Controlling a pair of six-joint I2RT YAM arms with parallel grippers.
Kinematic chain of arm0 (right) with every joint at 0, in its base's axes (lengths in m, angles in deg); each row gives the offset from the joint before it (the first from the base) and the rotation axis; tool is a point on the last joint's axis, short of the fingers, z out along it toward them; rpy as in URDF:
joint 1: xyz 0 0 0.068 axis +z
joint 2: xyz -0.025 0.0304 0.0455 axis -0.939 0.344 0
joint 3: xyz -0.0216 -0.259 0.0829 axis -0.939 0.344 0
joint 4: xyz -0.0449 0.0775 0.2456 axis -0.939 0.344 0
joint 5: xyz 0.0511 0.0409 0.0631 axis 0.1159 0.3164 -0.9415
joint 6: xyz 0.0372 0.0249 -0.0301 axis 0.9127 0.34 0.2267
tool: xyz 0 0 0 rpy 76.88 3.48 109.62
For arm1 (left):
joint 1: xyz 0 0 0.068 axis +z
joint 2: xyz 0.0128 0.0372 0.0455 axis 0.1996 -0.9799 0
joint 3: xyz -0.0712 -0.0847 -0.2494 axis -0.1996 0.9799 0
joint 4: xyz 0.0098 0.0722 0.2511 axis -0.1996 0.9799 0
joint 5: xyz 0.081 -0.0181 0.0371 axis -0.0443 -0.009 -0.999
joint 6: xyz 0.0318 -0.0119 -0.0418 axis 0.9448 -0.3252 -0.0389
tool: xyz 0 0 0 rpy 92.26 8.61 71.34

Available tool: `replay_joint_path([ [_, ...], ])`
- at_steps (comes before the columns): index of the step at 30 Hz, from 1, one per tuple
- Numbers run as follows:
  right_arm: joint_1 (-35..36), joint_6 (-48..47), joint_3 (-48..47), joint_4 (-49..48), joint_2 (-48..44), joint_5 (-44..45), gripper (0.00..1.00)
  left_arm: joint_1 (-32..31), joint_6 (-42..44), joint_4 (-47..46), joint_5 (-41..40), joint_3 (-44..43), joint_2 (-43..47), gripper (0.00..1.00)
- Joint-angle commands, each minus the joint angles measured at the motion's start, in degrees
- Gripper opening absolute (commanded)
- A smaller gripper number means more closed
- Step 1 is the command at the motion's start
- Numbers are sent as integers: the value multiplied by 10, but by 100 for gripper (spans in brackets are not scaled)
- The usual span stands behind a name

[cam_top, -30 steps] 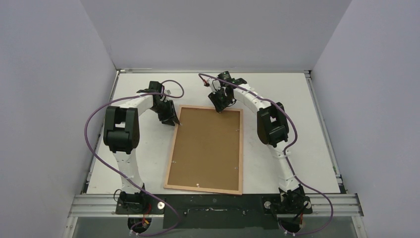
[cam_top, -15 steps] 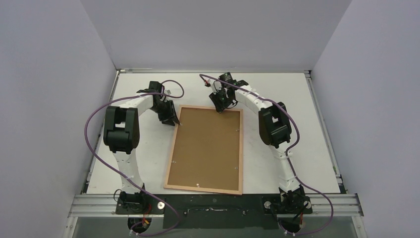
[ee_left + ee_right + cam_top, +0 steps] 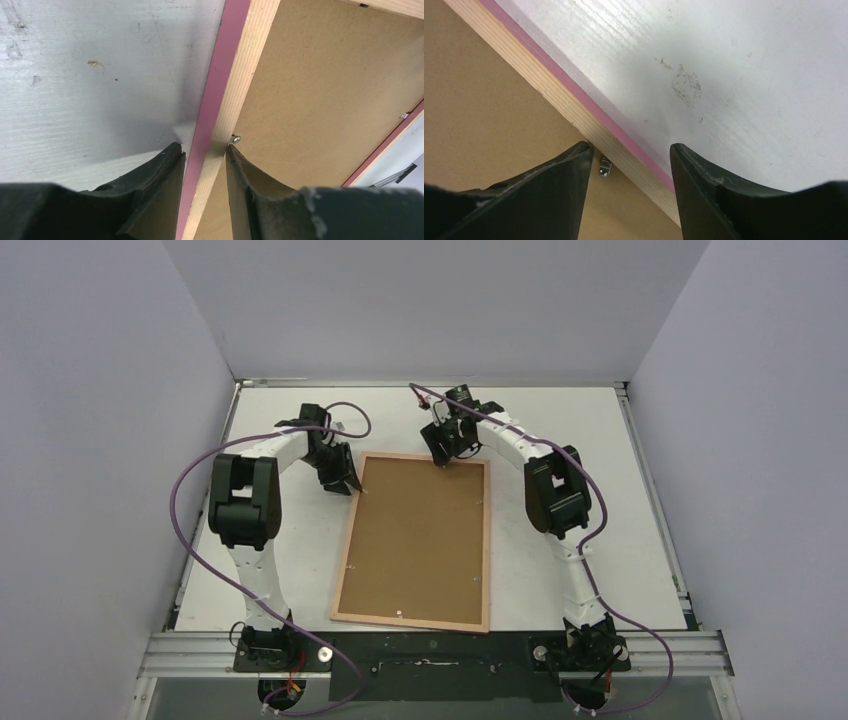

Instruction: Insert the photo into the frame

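Risk: frame (image 3: 247, 55) twists | left gripper (image 3: 202, 148) astride left rail, clamp unclear | right gripper (image 3: 630, 146) released over far rail, may snag retaining clip (image 3: 604, 167)

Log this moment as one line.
frame: back up on table, backing board in it | left gripper: astride left rail, grip unclear | right gripper: open astride far rail | photo: not visible
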Motion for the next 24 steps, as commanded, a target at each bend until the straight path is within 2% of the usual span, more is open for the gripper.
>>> replay_joint_path([
  [1,-1,43,-41,-16,-39,-7,60,7,14,20,-4,-30,3,36],
  [7,4,25,-34,10,-31,18,63,7,16,22,5,-35,15,45],
  [12,15,-8,-37,37,-18,55,64,6,15,-1,13,-12,27,46],
  [24,15,-49,-39,61,0,62,57,6,7,4,-9,7,23,39],
])
